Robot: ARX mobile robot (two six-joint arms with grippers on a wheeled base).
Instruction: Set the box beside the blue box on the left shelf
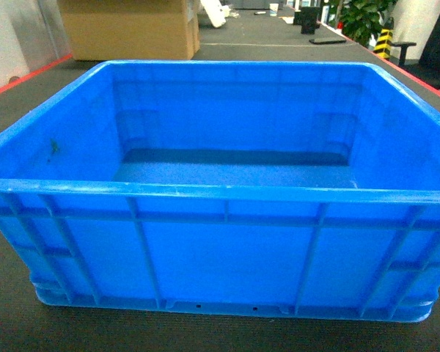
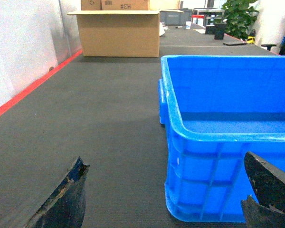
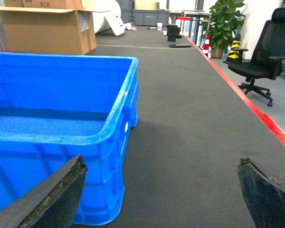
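**A:** You're on dark ribbed carpet (image 1: 227, 51) edged with a red floor line (image 3: 256, 111), with a big cardboard box (image 1: 128, 28) ahead, a potted plant (image 3: 223, 23) and an office chair (image 3: 261, 57) off to the right. No shelf and no second blue box show in any view.

**B:** So where does that leave you with the task?

**A:** At the very start, I'd judge. The box (image 1: 220, 249) sits flat on the carpet right in front of you, empty and upright, its near wall filling the head view. Nothing is lifted yet.

**B:** And your arms?

**A:** Your left gripper (image 2: 164, 197) is spread wide, with its right finger (image 2: 268, 190) in front of the crate's near left corner and the other out over bare carpet. Your right gripper (image 3: 164, 197) is just as wide, its left finger (image 3: 52, 197) low in front of the near right corner. Neither holds anything. Whether either finger actually touches the plastic is hard to say from this angle; probably not.

**B:** What's left, then?

**A:** Everything: you need to take hold of the crate at both sides, raise it, find the left shelf, and set it beside the blue box there.
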